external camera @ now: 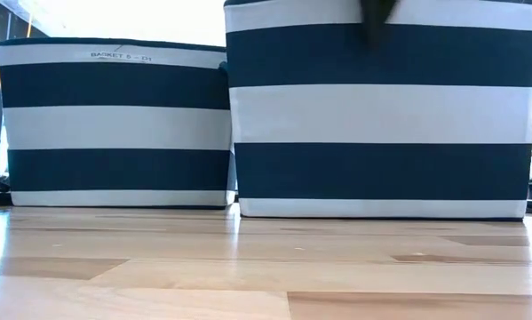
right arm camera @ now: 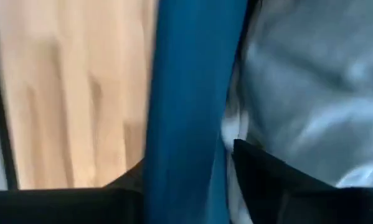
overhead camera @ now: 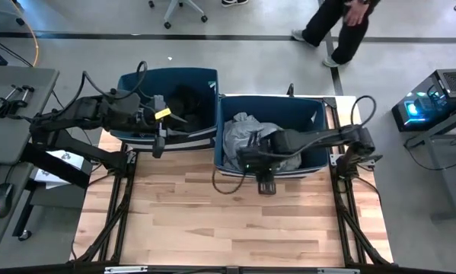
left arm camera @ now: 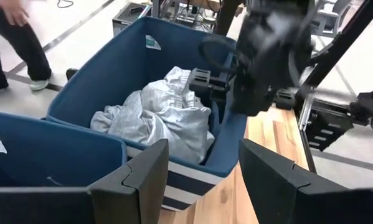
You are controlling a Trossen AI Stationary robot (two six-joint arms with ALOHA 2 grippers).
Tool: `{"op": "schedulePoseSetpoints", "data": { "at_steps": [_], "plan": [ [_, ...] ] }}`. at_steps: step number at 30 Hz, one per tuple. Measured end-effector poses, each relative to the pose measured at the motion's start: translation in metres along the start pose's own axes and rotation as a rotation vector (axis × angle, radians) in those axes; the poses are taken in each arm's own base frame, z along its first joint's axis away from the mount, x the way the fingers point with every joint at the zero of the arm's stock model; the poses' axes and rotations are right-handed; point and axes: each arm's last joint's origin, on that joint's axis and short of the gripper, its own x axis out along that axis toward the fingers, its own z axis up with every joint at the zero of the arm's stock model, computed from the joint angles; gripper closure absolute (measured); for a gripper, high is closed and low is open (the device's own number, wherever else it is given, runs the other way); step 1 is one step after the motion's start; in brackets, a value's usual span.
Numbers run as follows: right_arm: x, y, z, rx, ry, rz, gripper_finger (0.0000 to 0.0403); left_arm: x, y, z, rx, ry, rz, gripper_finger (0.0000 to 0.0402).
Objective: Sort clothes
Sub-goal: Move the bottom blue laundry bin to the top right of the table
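Two navy-and-white striped fabric bins stand at the table's far side. The left bin (overhead camera: pixel 170 103) holds dark clothes (overhead camera: pixel 186 99). The right bin (overhead camera: pixel 277 137) holds a crumpled grey garment (overhead camera: pixel 247 131), which also shows in the left wrist view (left arm camera: pixel 161 115). My left gripper (left arm camera: pixel 202 171) is open and empty over the left bin's near rim (overhead camera: pixel 161 131). My right gripper (overhead camera: pixel 249 161) is open at the right bin's near left part. Its fingers stand on either side of the bin's near wall (right arm camera: pixel 192 93), one on the garment's side (right arm camera: pixel 261 168), with the grey garment (right arm camera: pixel 317 81) beside it. My right gripper straddles the right bin's near wall (right arm camera: pixel 189 143) from above, one finger inside the bin and one outside. I cannot tell whether the fingers touch the wall or the grey garment.
Bare wooden table top (overhead camera: pixel 235 221) lies in front of the bins, which fill the low view (external camera: pixel 381 116). A person (overhead camera: pixel 342 27) walks on the floor beyond the table. A side desk with gear (overhead camera: pixel 11 106) stands at the left and a lit device (overhead camera: pixel 425 106) at the right.
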Motion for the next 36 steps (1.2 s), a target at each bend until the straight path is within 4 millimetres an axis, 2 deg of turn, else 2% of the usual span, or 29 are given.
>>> {"op": "schedulePoseSetpoints", "data": {
  "at_steps": [2,5,7,11,16,21,24,27,31,36],
  "plan": [
    [0.006,0.0,-0.006,-0.008,0.106,-0.062,0.0298,0.0,0.0,0.0,-0.001,0.002,0.0,0.022],
    [0.003,-0.004,-0.015,0.013,0.184,-0.156,0.0375,0.0,0.0,0.0,-0.001,0.001,0.0,0.022],
    [-0.002,-0.009,-0.019,0.023,0.161,-0.194,0.0391,0.0,0.0,0.0,-0.007,0.002,0.0,0.022],
    [-0.016,-0.029,-0.029,0.076,0.113,-0.313,0.0395,0.0,0.0,0.0,-0.008,0.006,0.002,0.022],
    [-0.024,-0.069,-0.045,0.134,0.114,-0.367,0.0397,0.001,0.0,0.0,-0.008,0.007,0.002,0.022],
    [-0.012,-0.105,-0.061,0.108,0.231,-0.403,0.04,0.001,0.0,0.0,-0.007,0.007,0.001,0.022],
    [-0.002,-0.12,-0.07,0.082,0.294,-0.383,0.0399,0.001,0.0,0.0,-0.007,0.007,0.001,0.022],
    [0.008,-0.126,-0.078,0.01,0.339,-0.31,0.0397,0.001,0.0,-0.001,-0.007,0.008,-0.001,0.022],
    [0.01,-0.123,-0.081,-0.085,0.386,-0.292,0.0378,0.001,0.0,-0.001,-0.007,0.013,-0.005,0.022],
    [-0.003,-0.112,-0.087,-0.131,0.369,-0.355,0.0322,0.001,0.001,-0.004,-0.002,0.045,0.001,0.022]
  ]
}}
